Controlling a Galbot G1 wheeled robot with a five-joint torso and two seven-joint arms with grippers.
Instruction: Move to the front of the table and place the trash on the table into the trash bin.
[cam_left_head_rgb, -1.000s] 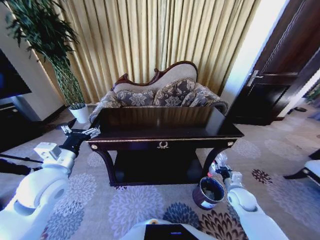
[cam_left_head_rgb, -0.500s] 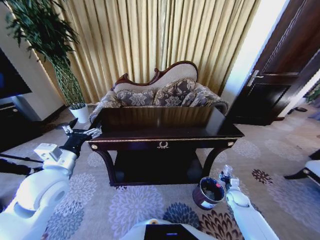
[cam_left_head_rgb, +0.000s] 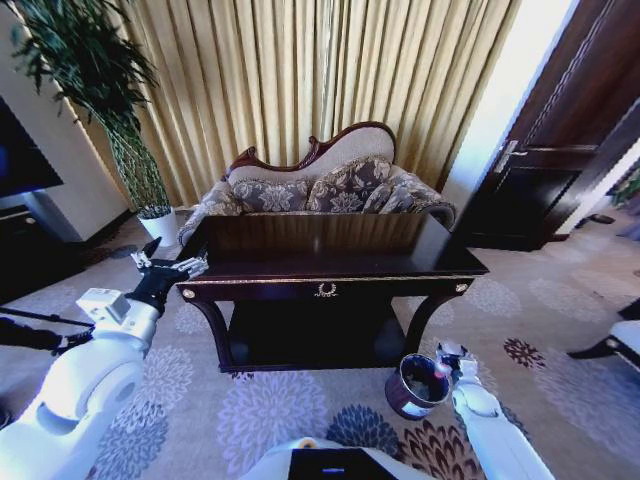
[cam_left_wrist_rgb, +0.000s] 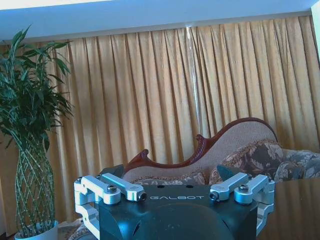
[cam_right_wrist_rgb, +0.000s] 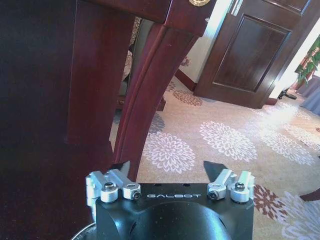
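On my right wrist feed the right gripper (cam_right_wrist_rgb: 169, 169) has its jaws apart with nothing between them, the dark fingertips (cam_right_wrist_rgb: 216, 167) framing patterned carpet (cam_right_wrist_rgb: 227, 140) and the curved front leg of the table (cam_right_wrist_rgb: 150, 90). From the head camera that gripper (cam_left_head_rgb: 446, 356) sits low by the table's front right leg, right at the rim of the trash bin (cam_left_head_rgb: 414, 386) — a small dark cylinder with a pale band on its side, standing on the carpet just off the leg. I can see something pale and something reddish inside it, but I can't make out what they are.

The left gripper (cam_left_wrist_rgb: 176, 175) also has its jaws apart and empty; its wrist camera looks past them at the gold curtain (cam_left_wrist_rgb: 165, 95), a bamboo plant (cam_left_wrist_rgb: 30, 130) in a white pot and the carved back of a sofa (cam_left_wrist_rgb: 225, 150). In the head view the left gripper (cam_left_head_rgb: 168, 268) is raised at the table's left front corner, level with the top.

The table (cam_left_head_rgb: 330, 250) is a dark, glossy wooden console with curved legs, a lower shelf and a gold ornament (cam_left_head_rgb: 325, 290) at front centre. Its top reflects the curtain strongly — the sheen makes small items hard to pick out. The lower shelf is in deep shadow, and both arms are cut off by the frame's bottom edge.
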